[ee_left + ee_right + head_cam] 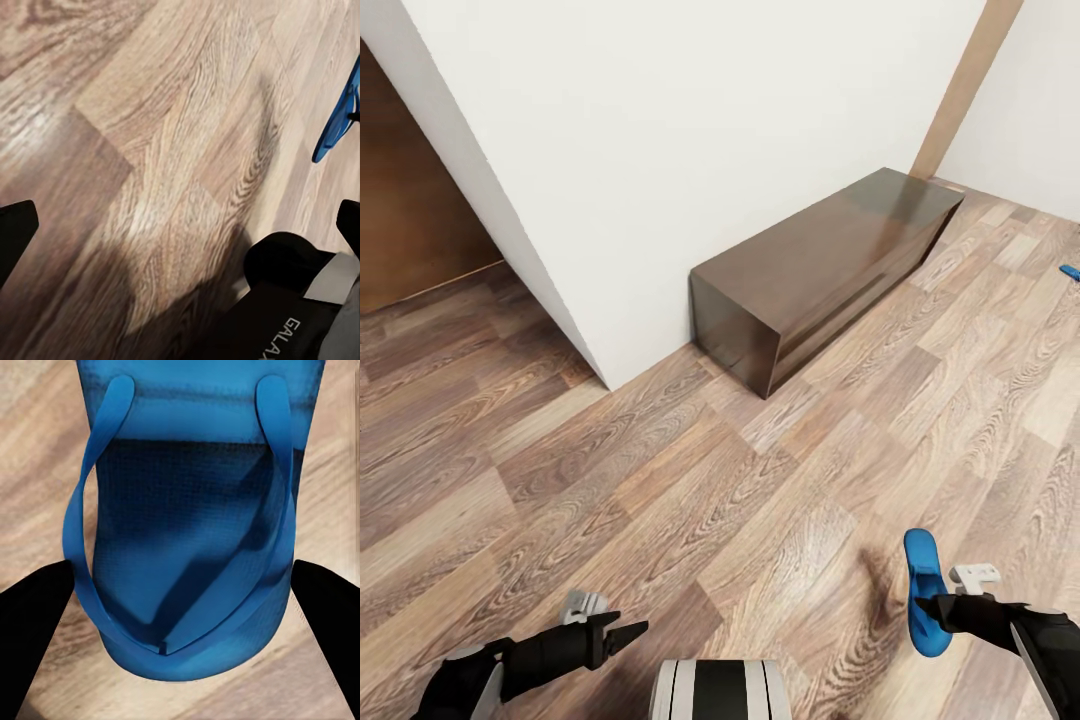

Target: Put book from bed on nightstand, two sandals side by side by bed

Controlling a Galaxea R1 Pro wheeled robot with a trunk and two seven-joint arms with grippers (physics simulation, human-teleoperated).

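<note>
Bright blue flat thin-soled sandal [922, 590] is in my right tool [932, 604], off the floor at about 5 o'clock in the head view, toe end pointing down-frame. In the right wrist view the sandal [187, 547] sits between the two black fingers [34, 630], strap side facing the camera; tool closed onto it, sole edges at the finger line.

Second blue sandal [1069, 271]: just a small blue piece at 3 o'clock in the head view, lying on the floor at the frame edge, well apart from me.

My left tool [622, 632] is at 7 o'clock, low over the brown wood-plank floor [660, 500], holding nothing. Left wrist view has its black fingers [15, 232] set wide apart with bare planks between. The held sandal [337, 120] also shows there edge-on.

Long low dark brown glossy cabinet [830, 270] stands against the white wall [690, 130] at 1 o'clock, well apart from both tools.
</note>
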